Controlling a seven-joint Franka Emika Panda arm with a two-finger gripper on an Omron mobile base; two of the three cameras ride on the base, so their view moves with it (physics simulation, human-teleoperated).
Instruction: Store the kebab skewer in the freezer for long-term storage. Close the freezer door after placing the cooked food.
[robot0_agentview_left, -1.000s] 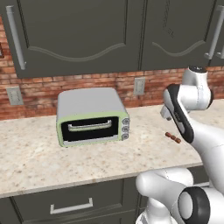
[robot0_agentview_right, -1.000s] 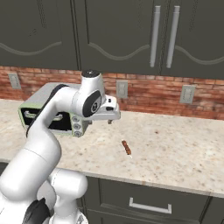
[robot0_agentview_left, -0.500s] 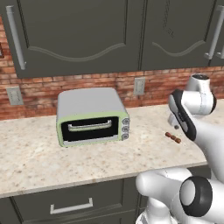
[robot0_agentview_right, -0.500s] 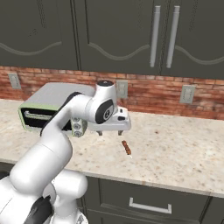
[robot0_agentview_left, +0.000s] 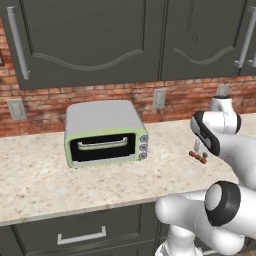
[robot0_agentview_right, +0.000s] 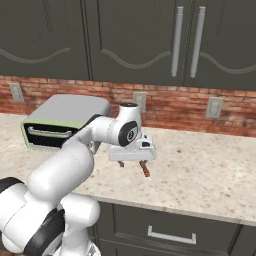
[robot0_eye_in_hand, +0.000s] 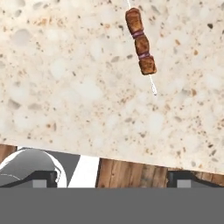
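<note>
Left base view, skewer: kebab skewer (robot0_agentview_left: 197, 157) lying flat on the speckled counter (robot0_agentview_left: 40, 180), well right of the toaster oven (robot0_agentview_left: 104, 133) and near the front edge; not screened by the arm's wrist.
Left base view, long axis: runs from upper left to lower right across the picture, roughly level with the counter top.
Right base view, gripper: gripper (robot0_agentview_right: 131, 163) hovering low over the counter, palm down, jaws spread wide, nothing between them.
Right base view, skewer: lies just under and slightly right of the right-hand finger, slanting toward the counter's front edge; apart from the fingers, not touched.
Right base view, surroundings: dark cabinets (robot0_agentview_right: 150, 40) above, brick backsplash behind; no freezer among them.
Hand view, skewer: kebab skewer (robot0_eye_in_hand: 141, 42) at the top, three brown chunks threaded on a thin pale stick, bare tip poking out below the lowest chunk.
Hand view, long axis: near vertical in this picture, leaning a little, bare tip toward the fingertips (robot0_eye_in_hand: 43, 177) at the bottom.
Hand view, alignment: sits off to one side of the midline between the tips, not yet bracketed.
Handling, judged: very light, stick stiff but thin, chunks firm and slightly yielding; likely to roll or skid on the smooth stone.
Hold point, judged: across the middle chunk, jaws closing square to the stick, gently.
</note>
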